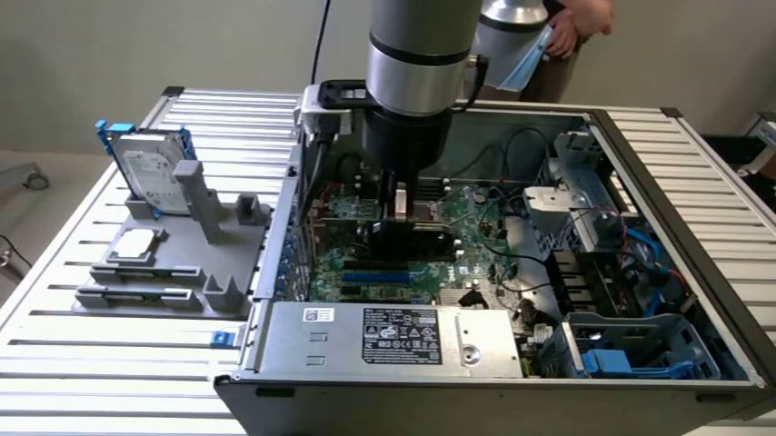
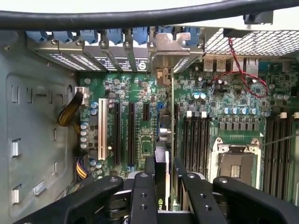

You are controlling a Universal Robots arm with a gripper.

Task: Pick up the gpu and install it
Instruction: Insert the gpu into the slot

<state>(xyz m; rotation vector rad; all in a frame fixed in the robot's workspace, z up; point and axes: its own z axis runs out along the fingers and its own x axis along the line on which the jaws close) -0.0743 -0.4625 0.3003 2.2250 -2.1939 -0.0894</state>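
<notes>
In the exterior view the open computer case lies on the slatted surface, with its power supply at six o'clock. A grey fixture holding a hard drive is at nine o'clock of the case, and a person at twelve. Inside, over the motherboard, the end effector is partly spread, pinching the gpu edge-on above the expansion slots.

Hard drive, processor chip, power supply

Bright even light, soft shadows, some glare
</notes>
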